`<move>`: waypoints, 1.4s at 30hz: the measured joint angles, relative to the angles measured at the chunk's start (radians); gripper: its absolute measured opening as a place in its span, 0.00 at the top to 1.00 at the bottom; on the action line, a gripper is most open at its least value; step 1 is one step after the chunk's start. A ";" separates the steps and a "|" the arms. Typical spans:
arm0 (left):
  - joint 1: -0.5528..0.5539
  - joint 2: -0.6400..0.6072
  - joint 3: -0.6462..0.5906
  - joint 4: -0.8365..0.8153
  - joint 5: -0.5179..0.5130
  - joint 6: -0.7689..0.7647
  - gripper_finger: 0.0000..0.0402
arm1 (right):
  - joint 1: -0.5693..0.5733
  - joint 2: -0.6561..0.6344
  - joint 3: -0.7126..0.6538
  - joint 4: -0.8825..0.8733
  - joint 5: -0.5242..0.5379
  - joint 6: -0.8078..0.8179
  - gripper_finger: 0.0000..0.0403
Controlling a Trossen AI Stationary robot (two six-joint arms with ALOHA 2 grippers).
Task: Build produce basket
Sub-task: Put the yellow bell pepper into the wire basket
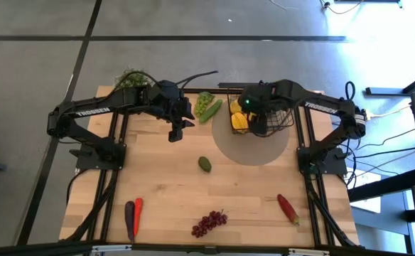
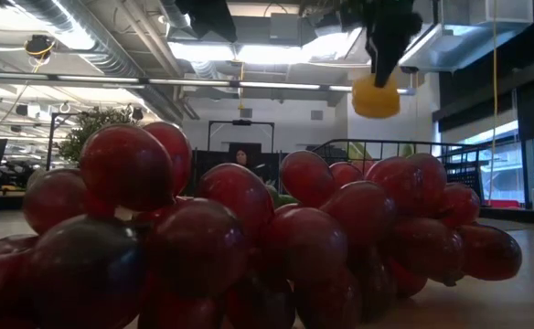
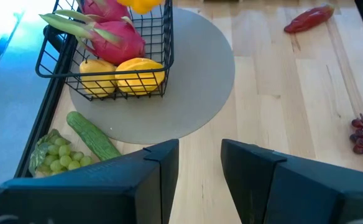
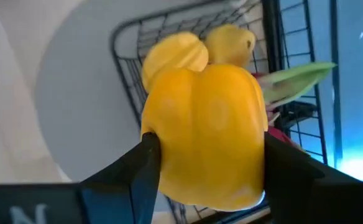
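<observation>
The right end effector (image 4: 203, 168) is pinching a yellow pepper (image 4: 206, 134) and hanging over the basket (image 1: 264, 117), upper right of centre in the high view, on a grey round mat (image 1: 254, 146). Dragon fruits (image 3: 110, 34) are sitting inside. The left end effector (image 3: 200, 165) is hovering spread and empty above the tabletop (image 1: 172, 185), upper left. Purple grapes (image 1: 209, 223) are lying at bottom centre.

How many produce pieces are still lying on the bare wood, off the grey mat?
7: green grapes and cucumber beside the basket, avocado mid-table, eggplant, carrot, purple grapes, chili along the near edge. Arms may hide others.
</observation>
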 joint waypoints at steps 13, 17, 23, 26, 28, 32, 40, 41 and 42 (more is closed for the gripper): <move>0.000 0.000 0.000 0.005 0.000 -0.011 0.73 | -0.163 0.001 -0.228 0.128 -0.135 -0.219 0.47; 0.000 0.000 0.000 0.005 -0.008 -0.012 0.73 | -0.167 0.001 -0.278 0.178 -0.179 -0.235 0.47; 0.000 0.000 0.000 0.008 -0.032 -0.017 0.73 | -0.167 0.000 -0.338 0.256 -0.209 -0.250 0.47; 0.000 0.000 0.000 0.012 -0.033 -0.017 0.73 | -0.167 0.000 -0.364 0.264 -0.212 -0.256 0.47; 0.000 0.000 0.000 0.012 -0.033 -0.017 0.73 | -0.167 0.000 -0.376 0.268 -0.212 -0.258 0.47; 0.000 0.000 0.000 0.012 -0.034 -0.017 0.73 | -0.167 0.000 -0.387 0.282 -0.212 -0.273 0.44; 0.000 0.000 0.000 0.012 -0.034 -0.018 0.73 | -0.166 0.000 -0.387 0.300 -0.195 -0.353 0.30; 0.000 0.000 0.000 0.012 -0.034 -0.022 0.73 | -0.166 0.000 -0.387 0.299 -0.209 -0.348 0.29; 0.000 0.000 0.000 0.012 -0.034 -0.031 0.73 | -0.166 0.000 -0.387 0.299 -0.212 -0.334 0.29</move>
